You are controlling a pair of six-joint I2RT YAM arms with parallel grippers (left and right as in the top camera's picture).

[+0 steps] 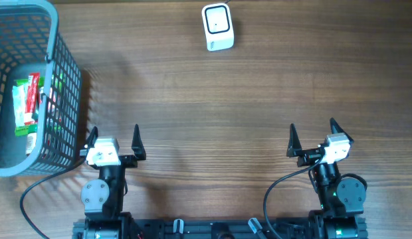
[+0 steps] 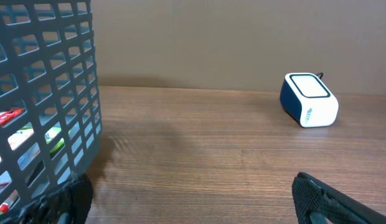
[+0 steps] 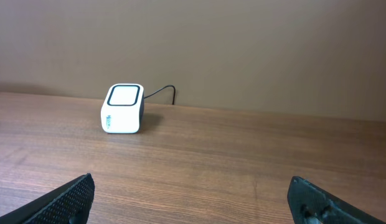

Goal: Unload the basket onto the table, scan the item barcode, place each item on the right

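The item (image 1: 26, 106), a green, white and red packet, lies inside the grey mesh basket (image 1: 60, 73) at the left edge; through the mesh in the left wrist view the item (image 2: 18, 134) shows in patches. A white scanner (image 1: 217, 27) with a dark-framed top stands at the far middle of the table, also seen as the scanner (image 2: 308, 99) and the scanner (image 3: 123, 109), with a cable behind it. My left gripper (image 1: 114, 136) is open near the front edge, just right of the basket. My right gripper (image 1: 312, 131) is open at the front right, empty.
The basket wall (image 2: 43, 93) stands close to my left gripper's left finger (image 2: 68, 199). A brown wall rises behind the wooden table (image 1: 212, 113).
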